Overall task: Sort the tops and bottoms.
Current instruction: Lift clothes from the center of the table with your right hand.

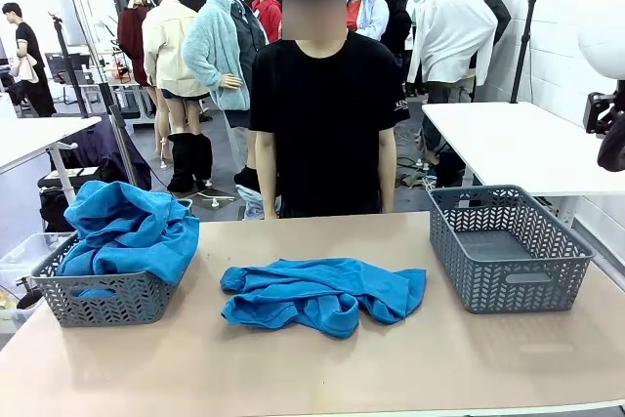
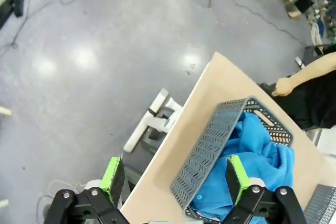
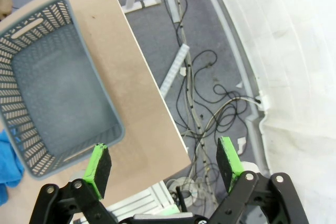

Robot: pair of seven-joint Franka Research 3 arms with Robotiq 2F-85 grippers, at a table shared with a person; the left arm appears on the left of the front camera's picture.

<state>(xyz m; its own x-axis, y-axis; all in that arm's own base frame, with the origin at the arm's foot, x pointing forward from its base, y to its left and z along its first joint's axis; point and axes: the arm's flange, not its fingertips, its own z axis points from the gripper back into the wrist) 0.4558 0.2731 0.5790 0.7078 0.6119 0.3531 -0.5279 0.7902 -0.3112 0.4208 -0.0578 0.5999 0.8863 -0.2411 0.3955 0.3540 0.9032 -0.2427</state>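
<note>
Sorting not yet begun, by look of it. Left gripper wide open, empty, high over counter edge; left basket heaped with blue cloth just below and ahead of it. Right gripper wide open, empty, above counter's other edge; empty right basket ahead. Blue garment loose between baskets, beyond both grippers. Next move, likely: one gripper descends to it, pinches a fold.

Bright blue shirt lying crumpled and spread flat on the table just right of the left basket, not touching it, second blue shirt sitting bunched inside that basket, heaping above its rim and spilling over its right edge
</note>
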